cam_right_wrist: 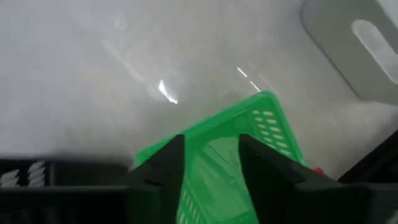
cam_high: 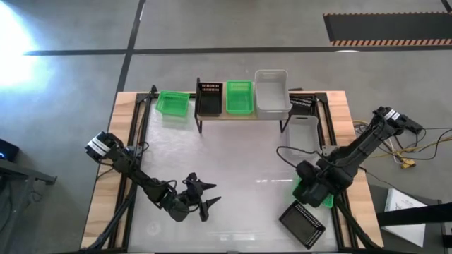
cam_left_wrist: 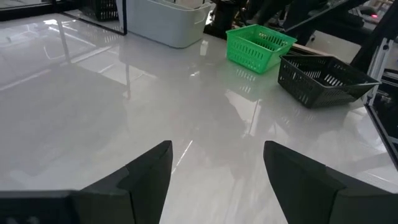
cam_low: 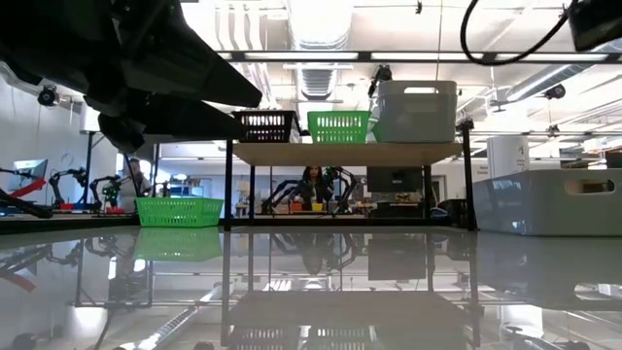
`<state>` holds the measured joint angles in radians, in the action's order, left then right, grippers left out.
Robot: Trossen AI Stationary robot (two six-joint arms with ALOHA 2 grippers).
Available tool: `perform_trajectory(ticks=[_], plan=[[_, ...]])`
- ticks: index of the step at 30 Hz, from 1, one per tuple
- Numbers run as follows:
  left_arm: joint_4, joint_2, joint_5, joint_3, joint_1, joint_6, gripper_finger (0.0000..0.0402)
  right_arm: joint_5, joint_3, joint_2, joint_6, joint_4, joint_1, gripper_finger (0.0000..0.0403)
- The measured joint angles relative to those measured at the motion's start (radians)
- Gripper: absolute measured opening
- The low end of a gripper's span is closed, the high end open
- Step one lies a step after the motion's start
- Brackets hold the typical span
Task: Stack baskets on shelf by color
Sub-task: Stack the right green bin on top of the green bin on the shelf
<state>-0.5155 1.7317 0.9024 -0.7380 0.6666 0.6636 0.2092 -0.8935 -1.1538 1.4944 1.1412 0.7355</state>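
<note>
The shelf (cam_high: 244, 115) stands at the table's far side and carries a black basket (cam_high: 209, 97), a green basket (cam_high: 239, 97) and a white basket (cam_high: 272, 92). Another green basket (cam_high: 172, 103) sits on the table left of it. A black one (cam_high: 302, 102) and a white one (cam_high: 304, 130) sit to its right. My right gripper (cam_high: 311, 187) is open, pointing down over a green basket (cam_right_wrist: 249, 124) near the right edge. A tilted black basket (cam_high: 302, 224) lies nearer. My left gripper (cam_left_wrist: 217, 168) hovers open over bare table at the near left. My right gripper comes from above at the green basket's rim (cam_right_wrist: 211, 130), its two fingers (cam_right_wrist: 171, 155) standing apart over that edge. Whether they touch the basket I cannot tell. The basket rests on the table.
The glossy white tabletop (cam_high: 240, 162) is bare between the arms and the shelf. Black frame rails (cam_high: 138, 127) run along both table sides. In the low view, a person sits in the room beyond the shelf (cam_low: 313, 185).
</note>
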Motion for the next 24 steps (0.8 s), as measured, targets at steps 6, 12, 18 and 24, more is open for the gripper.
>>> perform_trajectory(ticks=[6,12,18,24], plan=[[0.001,0.000,0.000,0.009,0.000,0.000,0.0238,-0.007,0.045,-0.028,0.076,-0.018,-0.051,0.0207],[0.000,0.000,0.000,0.009,0.000,-0.025,0.0238,-0.034,0.048,-0.082,0.072,-0.045,-0.089,0.0203],[0.001,0.000,0.000,0.009,0.000,-0.026,0.0238,-0.115,0.048,-0.167,-0.009,-0.166,-0.115,0.0174],[0.001,0.000,0.000,0.009,0.000,-0.026,0.0238,-0.114,0.039,-0.247,-0.158,-0.275,-0.134,0.0125]])
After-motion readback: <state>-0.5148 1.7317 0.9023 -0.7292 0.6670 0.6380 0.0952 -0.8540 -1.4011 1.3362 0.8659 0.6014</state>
